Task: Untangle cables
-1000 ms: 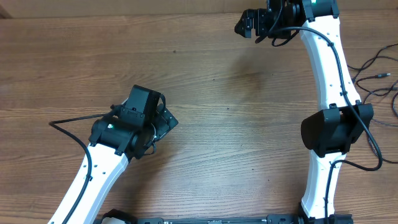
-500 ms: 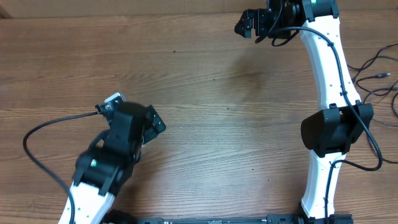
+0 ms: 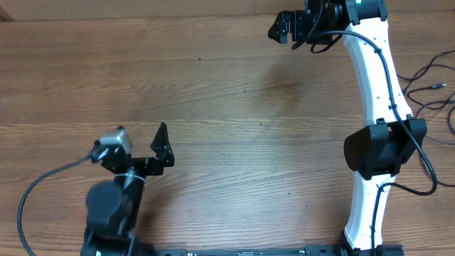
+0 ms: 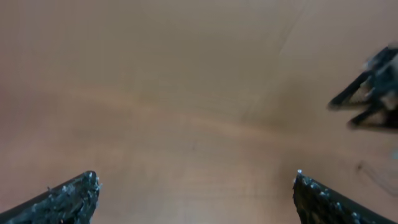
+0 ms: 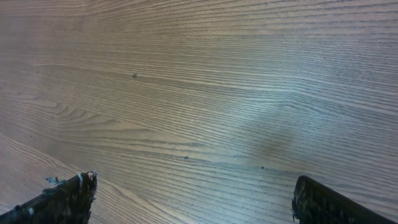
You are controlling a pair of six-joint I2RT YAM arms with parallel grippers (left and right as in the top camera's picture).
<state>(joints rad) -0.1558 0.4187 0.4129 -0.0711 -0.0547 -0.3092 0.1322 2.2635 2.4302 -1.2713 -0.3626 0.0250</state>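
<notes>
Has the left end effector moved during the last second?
Yes. In the overhead view the left end effector has drawn back leftward and slightly up, farther from the right arm's black elbow, which stayed put.

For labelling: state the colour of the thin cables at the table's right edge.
The cables are black, clearest in the overhead view.

A: Where is passage open?
B: Across the bare table [image 3: 227, 92], upper left through centre of the overhead view.
A: What blocks?
B: The right arm [image 3: 371, 78] spans the right side, cables [image 3: 434, 86] lie at the right edge beyond it, the left arm [image 3: 114, 206] fills lower left.
</notes>
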